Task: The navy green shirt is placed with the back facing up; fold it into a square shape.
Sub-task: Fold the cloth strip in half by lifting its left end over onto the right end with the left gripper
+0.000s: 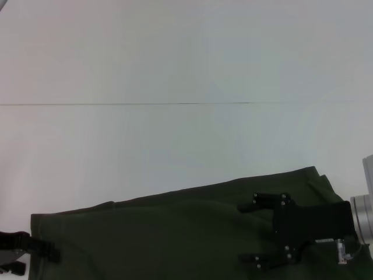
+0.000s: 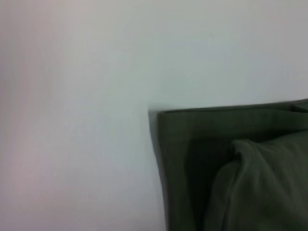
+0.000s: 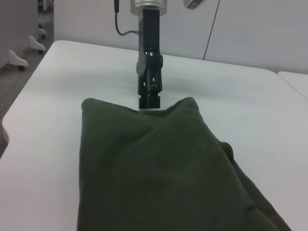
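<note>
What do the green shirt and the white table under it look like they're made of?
The navy green shirt looks like soft matte knit cloth, probably cotton: it creases, bunches and shows stitched hems. The table seems a smooth, hard white board, perhaps laminate, with a faint sheen and a thin seam across it.

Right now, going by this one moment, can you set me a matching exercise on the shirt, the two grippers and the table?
Things:
1. navy green shirt
2. left gripper
3. right gripper
4. table

States:
A. open, over the shirt's right part
B. white
C. at the shirt's left edge
D. dark olive, lying in layers

Pairs: 1-D, 2-C, 3-A, 4-B
</note>
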Tool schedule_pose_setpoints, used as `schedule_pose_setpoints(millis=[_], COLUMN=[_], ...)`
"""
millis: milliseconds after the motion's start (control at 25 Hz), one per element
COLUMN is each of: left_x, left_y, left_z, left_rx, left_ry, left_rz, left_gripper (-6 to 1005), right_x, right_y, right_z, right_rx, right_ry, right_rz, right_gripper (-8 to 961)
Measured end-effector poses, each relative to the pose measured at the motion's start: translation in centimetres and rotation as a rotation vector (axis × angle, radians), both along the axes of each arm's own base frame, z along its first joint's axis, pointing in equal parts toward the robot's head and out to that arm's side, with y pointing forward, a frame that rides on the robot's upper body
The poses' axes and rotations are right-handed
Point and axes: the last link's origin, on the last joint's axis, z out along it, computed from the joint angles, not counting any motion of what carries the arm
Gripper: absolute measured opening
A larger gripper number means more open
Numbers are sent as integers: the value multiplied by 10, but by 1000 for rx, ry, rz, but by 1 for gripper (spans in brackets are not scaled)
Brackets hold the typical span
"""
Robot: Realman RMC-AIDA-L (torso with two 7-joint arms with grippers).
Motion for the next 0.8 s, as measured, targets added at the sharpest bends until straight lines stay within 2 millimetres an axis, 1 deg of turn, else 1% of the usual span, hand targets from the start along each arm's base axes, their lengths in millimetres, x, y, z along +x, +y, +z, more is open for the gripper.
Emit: schedule_pose_setpoints(millis=[800], left_x=[1], left_y=[-1], left_z=[-7], left_rx=[-12], left_ry=[-18], left_rz=[0], left_gripper=[847], right_x=[1], right_y=[0], right_z=[0], right_rx=[-1], right_ry=[-1], right_rz=[-1], right_gripper=[924])
